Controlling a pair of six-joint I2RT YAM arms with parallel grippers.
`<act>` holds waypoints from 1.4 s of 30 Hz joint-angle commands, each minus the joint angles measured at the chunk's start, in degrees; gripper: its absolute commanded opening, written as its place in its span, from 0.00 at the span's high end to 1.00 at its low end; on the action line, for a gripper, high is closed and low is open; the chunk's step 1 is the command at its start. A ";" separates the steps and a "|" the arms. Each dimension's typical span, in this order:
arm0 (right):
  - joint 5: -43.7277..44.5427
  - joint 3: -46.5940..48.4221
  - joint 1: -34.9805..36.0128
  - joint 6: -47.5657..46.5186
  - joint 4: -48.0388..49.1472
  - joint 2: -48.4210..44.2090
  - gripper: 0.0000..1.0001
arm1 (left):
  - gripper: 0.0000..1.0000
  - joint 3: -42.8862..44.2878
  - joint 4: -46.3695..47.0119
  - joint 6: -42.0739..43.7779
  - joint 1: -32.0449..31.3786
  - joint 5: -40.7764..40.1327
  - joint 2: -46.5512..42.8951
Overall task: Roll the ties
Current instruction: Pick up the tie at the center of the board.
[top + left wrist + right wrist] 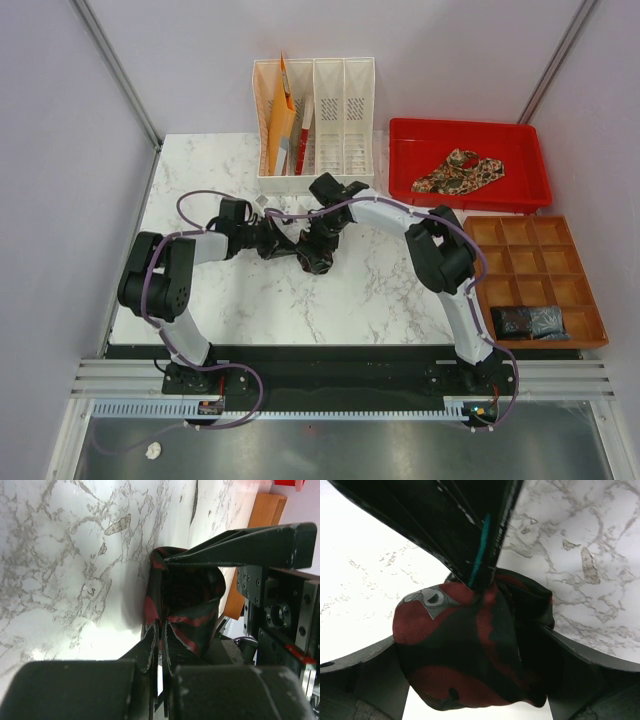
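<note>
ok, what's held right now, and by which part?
The left fingers pinch the dark red tie by a fold of cloth sticking out of its roll. The right fingers straddle the roll, open.

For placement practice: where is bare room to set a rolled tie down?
Bare marble table between the arm bases and left of the file rack. Crowded mid-table, where left tool and right tool meet at the dark red tie.

Two arms fill our frame, the left arm (160, 278) and the right arm (442, 256). Each is built of glossy black joint housings and pale grey shells, with a purple cable (261, 392) trailing to black bases (190, 378). Close up, we find the left gripper's fingers (80, 690) matte black and scuffed. A black wrist block (272, 610) shows hex screws and a red tab.
</note>
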 commanded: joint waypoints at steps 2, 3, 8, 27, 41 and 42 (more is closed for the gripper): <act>1.69 -1.22 -1.67 1.08 0.35 -2.32 0.02 | 0.98 1.92 -2.30 2.42 0.31 0.72 -2.16; 1.52 -1.30 -1.76 0.91 0.35 -2.41 0.02 | 0.98 2.09 -2.56 2.42 0.30 0.64 -1.99; 0.81 -2.54 -1.67 -0.50 2.11 -1.45 0.32 | 0.98 2.36 -2.74 2.95 0.30 1.25 -1.02; 9.78 -6.58 2.37 -5.34 4.31 -2.41 0.95 | 0.57 0.78 3.32 -5.84 0.48 6.52 1.27; 10.04 -6.93 3.43 -4.11 4.92 -2.68 0.96 | 0.50 -1.42 6.04 -8.03 -1.80 7.14 1.09; 10.04 -7.02 3.43 -4.02 4.92 -2.76 0.95 | 0.53 -1.42 6.57 -8.47 -1.98 7.23 1.26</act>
